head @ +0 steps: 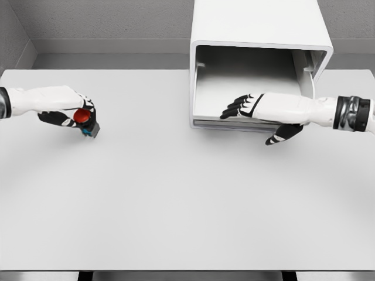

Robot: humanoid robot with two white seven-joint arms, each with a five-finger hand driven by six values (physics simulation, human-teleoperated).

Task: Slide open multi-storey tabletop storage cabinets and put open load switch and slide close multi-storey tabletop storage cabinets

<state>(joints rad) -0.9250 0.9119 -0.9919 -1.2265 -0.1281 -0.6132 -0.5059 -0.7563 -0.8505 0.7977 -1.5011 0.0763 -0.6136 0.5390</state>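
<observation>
Switch [86,120] tilted; red button up-left

Bare simulated test bench: plain white table [176,205], grey walls [105,20].

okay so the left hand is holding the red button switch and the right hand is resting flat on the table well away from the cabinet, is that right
Not quite. The left hand does hold the red button switch, but the right hand is not away from the cabinet: in the head view its fingers reach over the front edge of the pulled-out drawer, thumb below that edge.
</observation>
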